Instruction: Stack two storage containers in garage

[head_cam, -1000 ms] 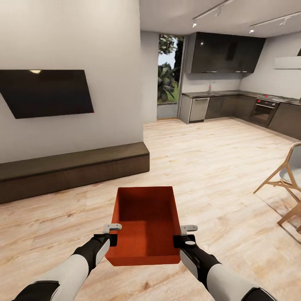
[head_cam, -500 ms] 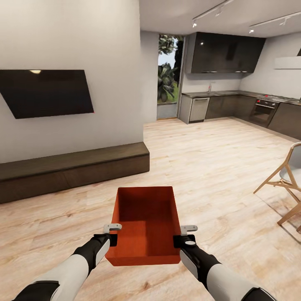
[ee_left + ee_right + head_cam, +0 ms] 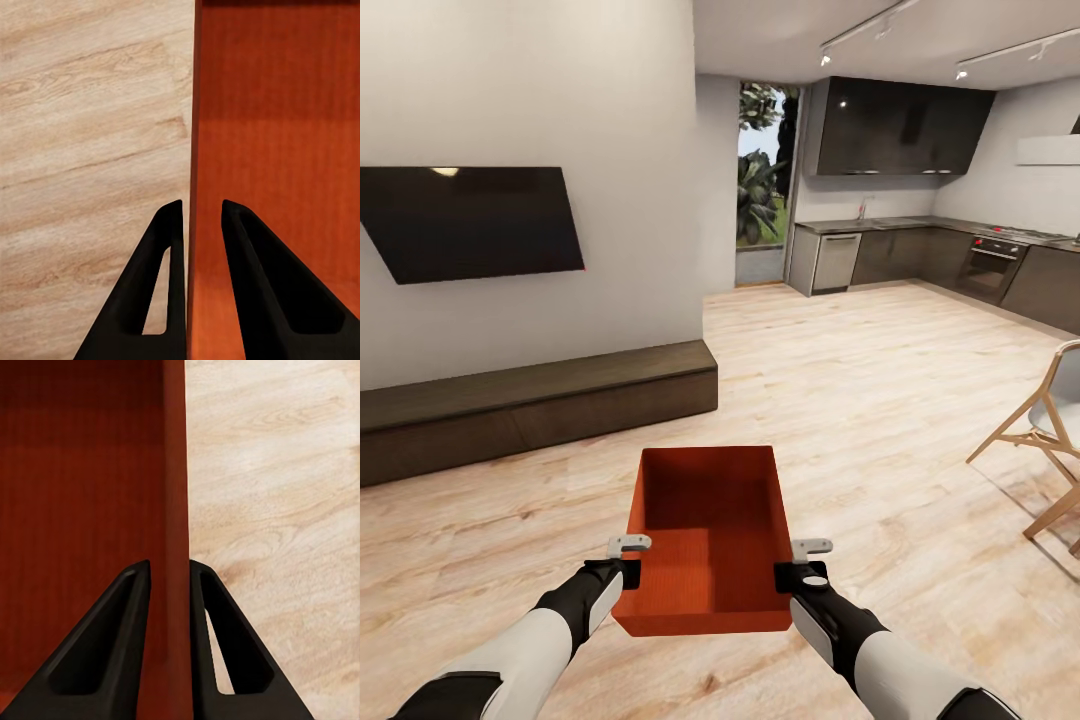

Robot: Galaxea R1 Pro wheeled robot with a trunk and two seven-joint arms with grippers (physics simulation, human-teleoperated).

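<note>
I carry one orange-red storage container [image 3: 708, 540] in front of me, above the living room's light wood plank floor. My left gripper [image 3: 628, 560] is shut on its left wall, and the left wrist view has a dark finger on each side of that wall [image 3: 193, 225]. My right gripper [image 3: 798, 565] is shut on the right wall [image 3: 174, 547] in the same way. The container [image 3: 277, 172] is empty inside. The second container is out of view, as is the garage.
A dark low bench [image 3: 530, 405] runs along the white wall at left, under a wall TV [image 3: 465, 222]. A wooden chair [image 3: 1045, 435] stands at right. Open plank floor leads ahead to a kitchen [image 3: 920, 250] and a tall window [image 3: 763, 180].
</note>
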